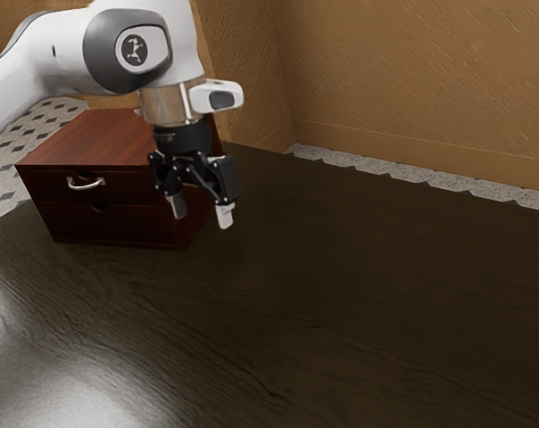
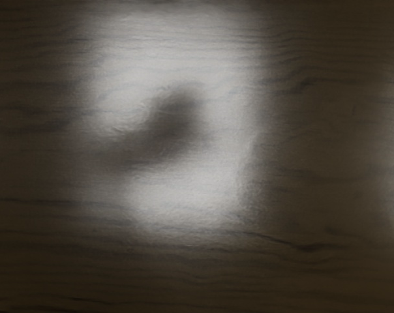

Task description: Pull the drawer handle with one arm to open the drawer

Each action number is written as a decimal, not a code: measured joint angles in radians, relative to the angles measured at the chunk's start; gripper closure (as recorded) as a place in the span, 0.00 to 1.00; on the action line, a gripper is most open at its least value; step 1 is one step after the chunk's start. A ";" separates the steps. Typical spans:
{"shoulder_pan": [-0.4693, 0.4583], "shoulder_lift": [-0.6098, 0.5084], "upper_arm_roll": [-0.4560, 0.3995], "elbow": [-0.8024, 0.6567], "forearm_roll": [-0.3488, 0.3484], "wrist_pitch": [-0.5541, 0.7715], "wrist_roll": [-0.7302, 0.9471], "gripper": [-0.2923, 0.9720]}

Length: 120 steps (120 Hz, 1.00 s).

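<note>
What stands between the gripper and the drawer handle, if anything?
Nothing visible does. The open gripper hangs empty above the table, to the exterior view's right of the drawer handle; between them shows just the bare front of the cabinet.

Tally as inspected. Table (image 1: 359,321): one. On it, far side toward the exterior view's left, drawer cabinet (image 1: 118,143): one, red-brown. Fronts on its near face: two, stacked, namely upper drawer front (image 1: 127,187) and lower drawer front (image 1: 118,223). Metal handle (image 1: 85,183): one, on the upper; dark mark on the lower, kind not determinable. Robot arm (image 1: 46,62): one. Gripper (image 1: 201,212): one, with two fingers (image 1: 224,212). Walls (image 1: 412,71): two, joined at one far corner.
</note>
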 joint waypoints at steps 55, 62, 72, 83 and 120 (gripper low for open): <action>-0.007 -0.071 -0.006 0.084 0.006 0.003 0.003 0.23; -0.008 -0.075 -0.006 0.088 0.006 0.001 -0.001 0.23; -0.001 -0.072 -0.002 0.082 0.010 0.001 -0.006 0.23; -0.006 -0.048 -0.002 0.035 0.034 0.012 0.009 0.23; 0.001 -0.261 0.175 -0.292 0.157 0.115 0.362 0.23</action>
